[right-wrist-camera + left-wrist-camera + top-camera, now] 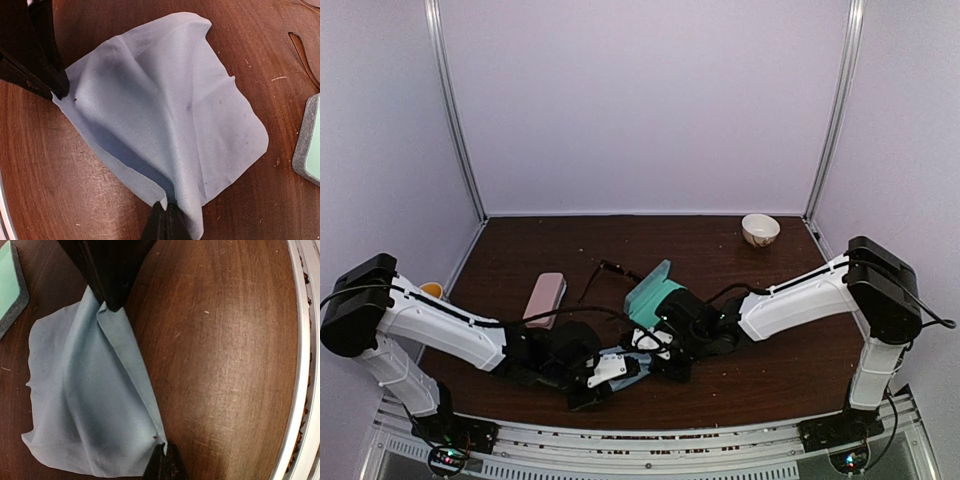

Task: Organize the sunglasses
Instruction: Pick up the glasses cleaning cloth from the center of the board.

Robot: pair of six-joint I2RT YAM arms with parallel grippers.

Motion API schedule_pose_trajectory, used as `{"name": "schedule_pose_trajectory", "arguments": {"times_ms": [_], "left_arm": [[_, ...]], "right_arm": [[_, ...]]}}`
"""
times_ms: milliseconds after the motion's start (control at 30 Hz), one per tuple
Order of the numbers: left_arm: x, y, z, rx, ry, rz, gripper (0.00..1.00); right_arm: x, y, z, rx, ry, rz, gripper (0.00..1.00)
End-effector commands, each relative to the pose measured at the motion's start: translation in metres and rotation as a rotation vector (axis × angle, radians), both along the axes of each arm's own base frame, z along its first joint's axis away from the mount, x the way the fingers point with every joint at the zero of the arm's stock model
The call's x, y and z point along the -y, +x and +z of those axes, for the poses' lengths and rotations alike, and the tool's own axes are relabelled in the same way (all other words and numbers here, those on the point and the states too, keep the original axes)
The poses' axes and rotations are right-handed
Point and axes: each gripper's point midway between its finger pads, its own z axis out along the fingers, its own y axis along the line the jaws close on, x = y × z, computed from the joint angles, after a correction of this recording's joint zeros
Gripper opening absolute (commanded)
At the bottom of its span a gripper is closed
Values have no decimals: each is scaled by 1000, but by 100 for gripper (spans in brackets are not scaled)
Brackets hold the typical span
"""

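Near the front edge of the counter, both arms meet over a light-blue cloth. The left end effector is pressed together on one corner, and the right end effector pinches a neighbouring corner, so the cloth lies creased between them. Just beyond stands a teal case, with a pink case to its left. The thin wire-frame sunglasses lie between those cases, slightly farther back. A small bowl sits at the far right.

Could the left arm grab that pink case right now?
Probably not yet: its end effector is shut on a corner of the blue cloth. The pink case lies close by, uncovered, so after letting go, likely yes.
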Motion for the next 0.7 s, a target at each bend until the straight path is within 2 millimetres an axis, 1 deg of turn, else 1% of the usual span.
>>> {"name": "schedule_pose_trajectory", "arguments": {"times_ms": [0, 133, 333, 467, 533, 667], "left_arm": [[-2, -1, 6, -14, -2, 14, 0], [2, -9, 24, -40, -65, 2, 0], [-2, -18, 32, -94, -97, 11, 0], [-2, -20, 43, -98, -149, 20, 0], [-2, -21, 43, -99, -161, 23, 0], [-3, -19, 38, -105, -154, 40, 0]], "right_arm": [[36, -25, -28, -103, -137, -4, 0], [26, -29, -17, -118, -93, 11, 0], [18, -38, -9, -131, -75, 38, 0], [18, -37, -6, -123, -66, 32, 0], [18, -35, -6, -117, -67, 25, 0], [14, -32, 0, -110, -55, 21, 0]]}}
